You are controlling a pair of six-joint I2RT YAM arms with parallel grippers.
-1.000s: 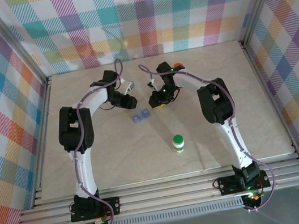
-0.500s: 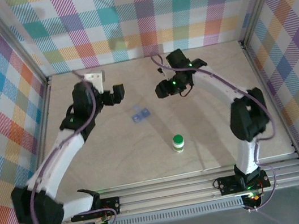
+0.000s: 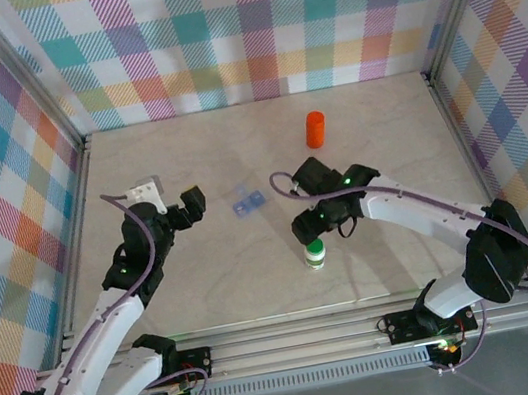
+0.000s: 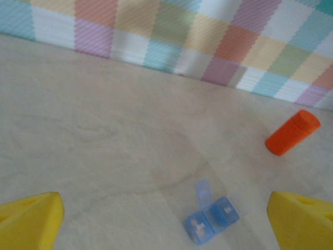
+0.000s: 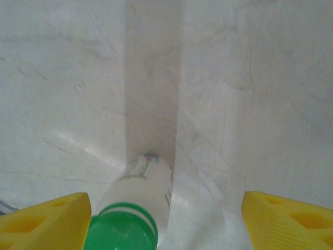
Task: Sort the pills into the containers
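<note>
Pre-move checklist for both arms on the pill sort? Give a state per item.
1. Left gripper open, nothing between its fingers: ok.
2. Right gripper open, with the green-capped bottle between its fingers in the wrist view: ok.
3. Bottle centred between the right fingers: not ok, it sits close to one finger; contact: cannot tell.
4. Bottle upright, cap on: ok.
5. Blue pill organizer has one lid flipped up: ok; pills inside: cannot tell.
6. Orange container stands apart from both arms: ok.

orange bottle (image 3: 315, 129) | blue pill box (image 3: 247, 202) | green-capped white bottle (image 3: 315, 255) | plaid walls (image 3: 246, 28) | beige table (image 3: 207, 278)
</note>
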